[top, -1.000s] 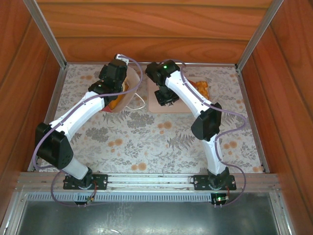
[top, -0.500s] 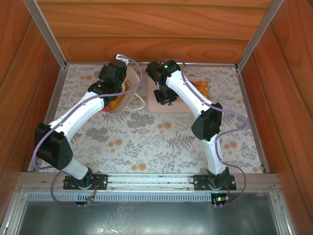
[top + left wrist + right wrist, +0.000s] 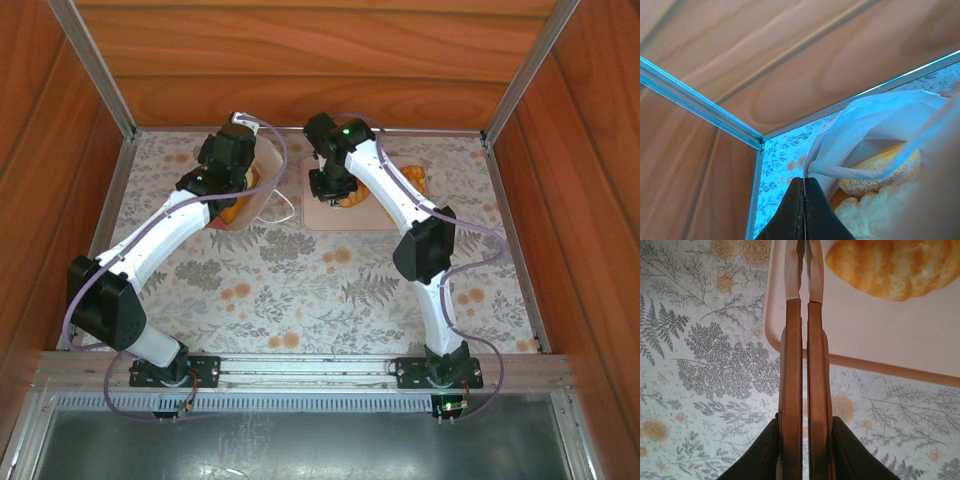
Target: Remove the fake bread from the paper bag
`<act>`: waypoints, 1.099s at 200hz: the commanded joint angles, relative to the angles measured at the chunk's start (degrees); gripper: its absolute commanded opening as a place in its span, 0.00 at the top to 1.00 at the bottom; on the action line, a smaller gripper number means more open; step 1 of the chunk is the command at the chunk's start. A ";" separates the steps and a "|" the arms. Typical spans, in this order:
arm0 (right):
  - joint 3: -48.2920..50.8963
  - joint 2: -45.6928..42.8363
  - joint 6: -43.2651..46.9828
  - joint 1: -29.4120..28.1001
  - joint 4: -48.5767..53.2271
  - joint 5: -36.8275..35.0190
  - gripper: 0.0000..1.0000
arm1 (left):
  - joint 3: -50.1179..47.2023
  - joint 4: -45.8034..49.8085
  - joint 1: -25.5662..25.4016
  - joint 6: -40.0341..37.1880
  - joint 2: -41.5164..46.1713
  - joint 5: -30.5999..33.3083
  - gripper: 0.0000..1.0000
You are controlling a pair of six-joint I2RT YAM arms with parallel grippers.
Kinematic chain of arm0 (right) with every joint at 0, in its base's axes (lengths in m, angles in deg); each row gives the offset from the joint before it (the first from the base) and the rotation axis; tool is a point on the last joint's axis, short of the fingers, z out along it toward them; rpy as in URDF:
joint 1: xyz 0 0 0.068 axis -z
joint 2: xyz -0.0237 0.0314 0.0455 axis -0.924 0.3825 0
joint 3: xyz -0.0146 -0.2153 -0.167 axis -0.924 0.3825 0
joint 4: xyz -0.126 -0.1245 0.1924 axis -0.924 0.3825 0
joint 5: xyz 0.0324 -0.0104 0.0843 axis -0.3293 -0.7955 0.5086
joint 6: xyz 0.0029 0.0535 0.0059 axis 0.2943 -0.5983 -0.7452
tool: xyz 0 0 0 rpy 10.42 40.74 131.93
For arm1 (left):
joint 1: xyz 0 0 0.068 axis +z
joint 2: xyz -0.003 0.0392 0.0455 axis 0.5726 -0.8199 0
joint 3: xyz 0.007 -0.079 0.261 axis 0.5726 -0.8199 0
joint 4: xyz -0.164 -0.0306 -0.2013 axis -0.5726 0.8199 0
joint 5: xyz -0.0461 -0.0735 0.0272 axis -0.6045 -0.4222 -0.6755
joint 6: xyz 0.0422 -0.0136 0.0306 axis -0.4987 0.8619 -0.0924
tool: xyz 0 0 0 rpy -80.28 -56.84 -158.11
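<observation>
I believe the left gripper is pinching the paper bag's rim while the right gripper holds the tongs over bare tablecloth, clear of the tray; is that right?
Not quite. The left gripper pinches the paper bag at its rim, but the right gripper holds the tongs over the pink tray, beside fake bread, as the right wrist view shows.

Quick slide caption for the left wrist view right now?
Left gripper shut on the rim of the paper bag; a sesame-topped fake bread roll shows inside its open mouth.
</observation>
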 commanded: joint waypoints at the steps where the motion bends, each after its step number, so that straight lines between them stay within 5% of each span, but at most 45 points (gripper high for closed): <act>1: -1.18 2.73 -1.59 0.72 -1.45 1.92 0.75 | -0.11 -2.53 0.54 0.77 2.12 1.33 1.00; 220: 11.42 -4.18 -2.33 3.19 6.97 -8.08 0.74 | 1.38 -2.26 0.58 1.78 1.21 -0.76 1.00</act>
